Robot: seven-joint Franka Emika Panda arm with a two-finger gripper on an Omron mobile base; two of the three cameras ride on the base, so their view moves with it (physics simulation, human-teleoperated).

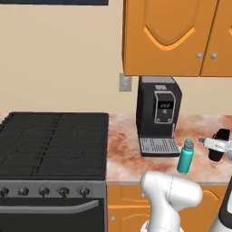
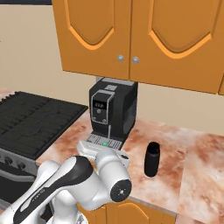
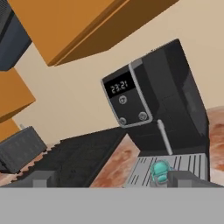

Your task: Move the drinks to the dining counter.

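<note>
Two drinks stand on the marbled worktop (image 1: 127, 154). The teal bottle (image 1: 185, 157) with a grey cap is just right of the coffee machine's drip tray; its top (image 3: 160, 171) shows low between my fingertips, close to the right one. The black flask (image 2: 152, 159) stands farther right, and in the left base view my hand partly covers the flask (image 1: 222, 136). My gripper (image 1: 205, 142) hovers at cap height just right of the teal bottle, pointing at it. The gripper (image 3: 113, 178) is open and holds nothing. The dining counter is out of view.
A black coffee machine (image 1: 158, 113) stands against the wall behind the bottle. A black stove (image 1: 52, 145) lies to the left. Orange wall cabinets (image 2: 140, 39) hang overhead. My own arm (image 2: 83, 183) hides most of the teal bottle in the right base view.
</note>
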